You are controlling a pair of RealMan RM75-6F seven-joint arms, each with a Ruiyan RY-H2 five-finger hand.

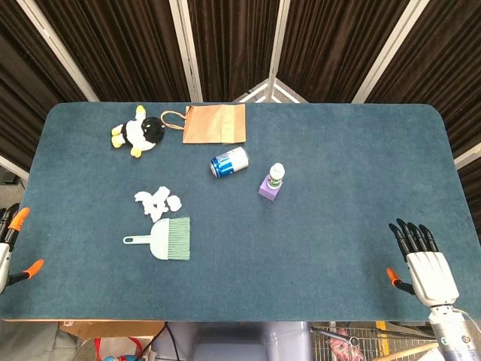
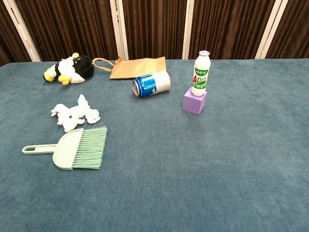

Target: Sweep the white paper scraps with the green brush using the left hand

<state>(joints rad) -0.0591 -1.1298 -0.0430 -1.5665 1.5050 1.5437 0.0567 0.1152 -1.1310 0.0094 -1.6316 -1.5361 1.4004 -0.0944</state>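
Note:
The green brush (image 1: 165, 238) (image 2: 77, 148) lies flat on the blue table (image 1: 331, 233), handle pointing left and bristles to the right. Just beyond it sits a small heap of white paper scraps (image 1: 158, 201) (image 2: 75, 115), almost touching the bristles. Only the edge of my left hand (image 1: 9, 247) shows, at the table's far left, orange-tipped fingers apart, holding nothing, well left of the brush. My right hand (image 1: 422, 262) hovers above the front right corner with fingers spread and empty. Neither hand shows in the chest view.
A black-and-white plush penguin (image 1: 139, 133) (image 2: 70, 68) and a flat brown paper bag (image 1: 214, 122) (image 2: 137, 67) lie at the back. A blue can (image 1: 229, 162) (image 2: 152, 84) lies on its side mid-table. A small bottle (image 1: 276, 175) (image 2: 201, 72) stands on a purple block (image 1: 267, 190) (image 2: 195, 101).

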